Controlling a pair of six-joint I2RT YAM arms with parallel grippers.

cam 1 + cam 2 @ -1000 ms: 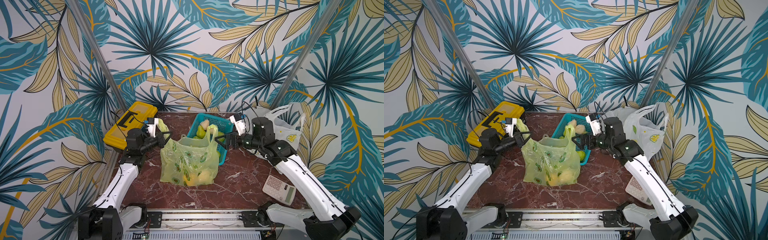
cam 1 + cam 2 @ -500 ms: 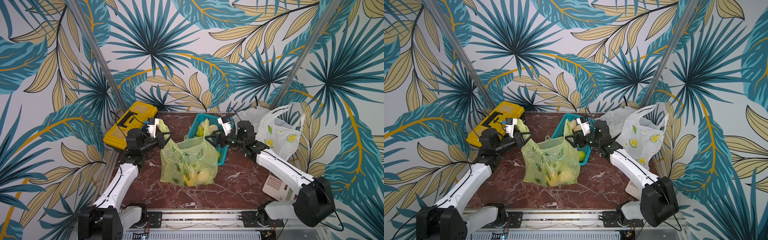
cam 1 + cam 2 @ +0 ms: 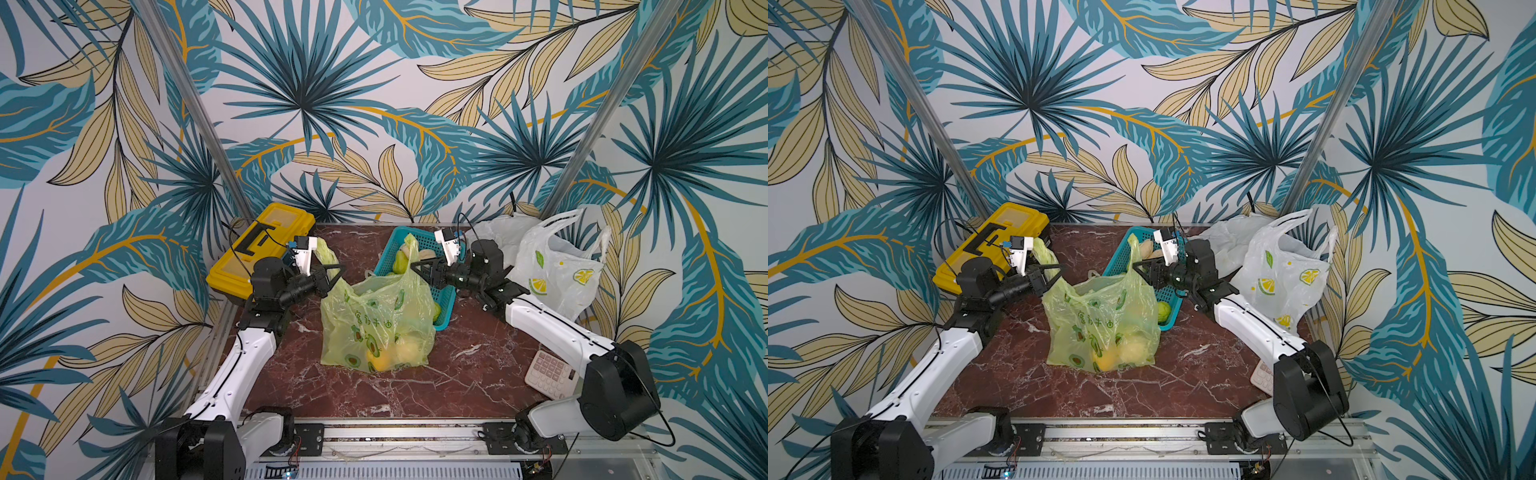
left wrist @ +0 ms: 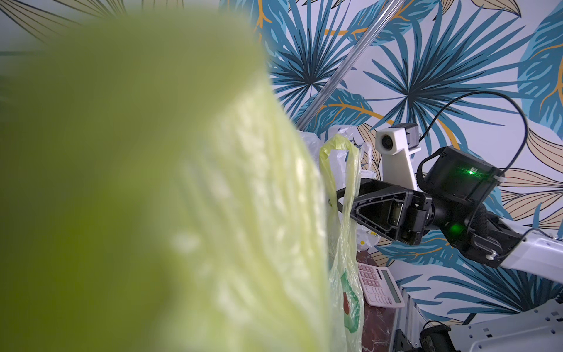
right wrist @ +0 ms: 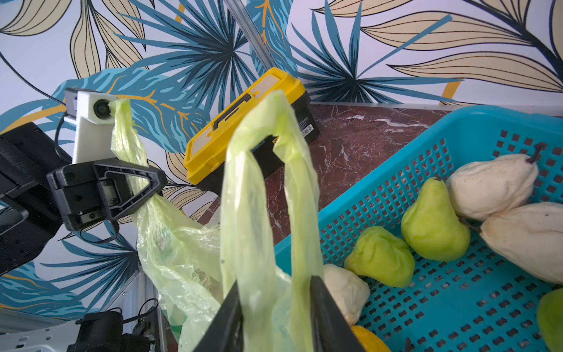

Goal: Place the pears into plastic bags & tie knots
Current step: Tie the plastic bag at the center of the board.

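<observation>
The right fingers (image 5: pixel 225 323) have just swung in around the free handle of the green bag (image 3: pixel 376 320), which stands on the bench (image 3: pixel 457 374) with pears (image 3: pixel 386 357) inside; whether they have pinched it I can't tell, but the left fingers (image 5: pixel 154 184) are clenched on the other handle, so knotting looks near.

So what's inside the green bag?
Through the thin green bag you can see an orange pear and a pale pear at the bottom. Crinkled plastic and avocado prints hide whether more lie behind them.
</observation>
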